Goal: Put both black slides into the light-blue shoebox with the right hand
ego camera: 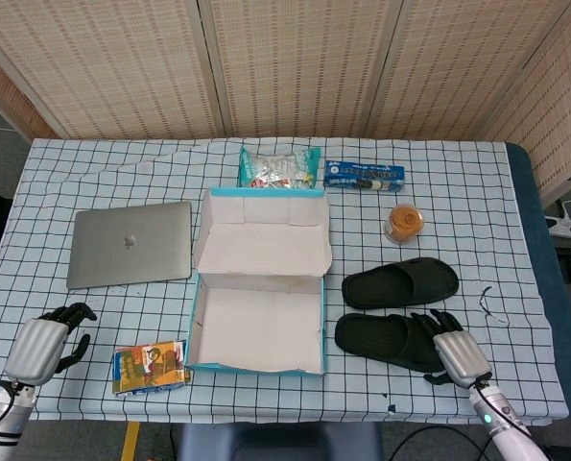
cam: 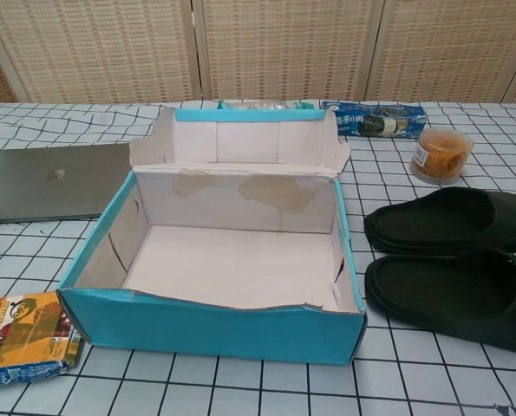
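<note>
Right hand (ego camera: 455, 352) at near black slide's (ego camera: 392, 341) right end, fingers (ego camera: 427, 322) spread, gripping nothing. Long axis toward light-blue shoebox (ego camera: 256, 325); far black slide (ego camera: 400, 282) just behind. Left hand (ego camera: 43, 346) curled, far off.

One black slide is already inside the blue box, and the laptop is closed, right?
No. Both black slides lie on the table, right of the shoebox, which holds nothing, as the head view shows. The laptop is closed.
</note>
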You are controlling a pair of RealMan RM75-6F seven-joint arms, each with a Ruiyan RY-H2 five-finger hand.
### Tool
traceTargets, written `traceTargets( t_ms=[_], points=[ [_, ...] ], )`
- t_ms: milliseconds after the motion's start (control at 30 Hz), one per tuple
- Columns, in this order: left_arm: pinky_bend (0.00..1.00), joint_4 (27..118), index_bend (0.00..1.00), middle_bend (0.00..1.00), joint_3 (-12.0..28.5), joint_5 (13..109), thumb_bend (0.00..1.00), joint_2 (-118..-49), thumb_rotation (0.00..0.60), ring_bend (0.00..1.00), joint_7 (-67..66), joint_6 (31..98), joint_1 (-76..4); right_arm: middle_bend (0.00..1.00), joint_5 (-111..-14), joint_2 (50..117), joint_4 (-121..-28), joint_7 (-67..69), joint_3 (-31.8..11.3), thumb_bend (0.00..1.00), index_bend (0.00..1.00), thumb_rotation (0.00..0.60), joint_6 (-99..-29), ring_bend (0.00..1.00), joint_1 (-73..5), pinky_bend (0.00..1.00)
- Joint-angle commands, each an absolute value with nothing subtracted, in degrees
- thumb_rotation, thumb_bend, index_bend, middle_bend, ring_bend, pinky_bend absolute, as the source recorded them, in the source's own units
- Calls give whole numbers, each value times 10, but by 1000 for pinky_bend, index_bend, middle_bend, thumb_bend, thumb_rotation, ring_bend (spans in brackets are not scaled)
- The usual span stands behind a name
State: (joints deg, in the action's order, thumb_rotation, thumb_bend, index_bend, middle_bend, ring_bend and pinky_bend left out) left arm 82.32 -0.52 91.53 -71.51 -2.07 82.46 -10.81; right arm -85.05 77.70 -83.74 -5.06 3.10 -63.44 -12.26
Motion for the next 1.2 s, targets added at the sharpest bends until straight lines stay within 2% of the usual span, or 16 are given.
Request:
traceTargets(
  t_ms=[33, 333, 433, 500, 667, 767, 1100, 1133, 1200],
  points=[
    [595, 824, 390, 306, -5, 912, 456, -715, 600, 378, -19, 822, -108, 103, -850, 784, -833, -52, 26, 0, 31, 600, -638, 0, -125, 71],
    [596, 827, 390, 305, -4, 910, 455, -714, 600, 378, -21, 819, -109, 102, -834, 806, -815, -52, 22, 0, 60, 600, -627, 4, -132, 78],
    [596, 825, 390, 305, -5, 912, 455, -714, 600, 378, -23, 821, -109, 133, -835, 811, -808, -49, 22, 0, 106, 600, -628, 41, -134, 109],
    [596, 826, 390, 306, -5, 911, 455, -715, 600, 378, -22, 820, -109, 197, -841, 817, -802, -45, 21, 0, 177, 600, -640, 98, -132, 156],
    [596, 827, 390, 305, -4, 911, 454, -713, 600, 378, -21, 821, -109, 446, -863, 828, -787, -38, 20, 0, 474, 600, -684, 360, -122, 371],
    [596, 828, 390, 305, -5, 910, 455, -713, 600, 378, -21, 818, -109, 533, -874, 830, -783, -36, 19, 0, 580, 600, -709, 454, -115, 455],
    [596, 829, 390, 306, -4, 909, 455, -712, 600, 378, -17, 819, -109, 556, -880, 756, -885, -84, 20, 0, 612, 600, -758, 479, -95, 479],
    [596, 829, 390, 306, -3, 908, 455, -712, 600, 378, -17, 818, -109, 556, -882, 736, -912, -106, 22, 0, 612, 600, -767, 479, -91, 482],
    [596, 829, 390, 306, -2, 906, 455, -711, 600, 378, -16, 819, -108, 556, -918, 681, -1007, -179, 14, 0, 612, 600, -830, 480, -77, 486]
  ],
)
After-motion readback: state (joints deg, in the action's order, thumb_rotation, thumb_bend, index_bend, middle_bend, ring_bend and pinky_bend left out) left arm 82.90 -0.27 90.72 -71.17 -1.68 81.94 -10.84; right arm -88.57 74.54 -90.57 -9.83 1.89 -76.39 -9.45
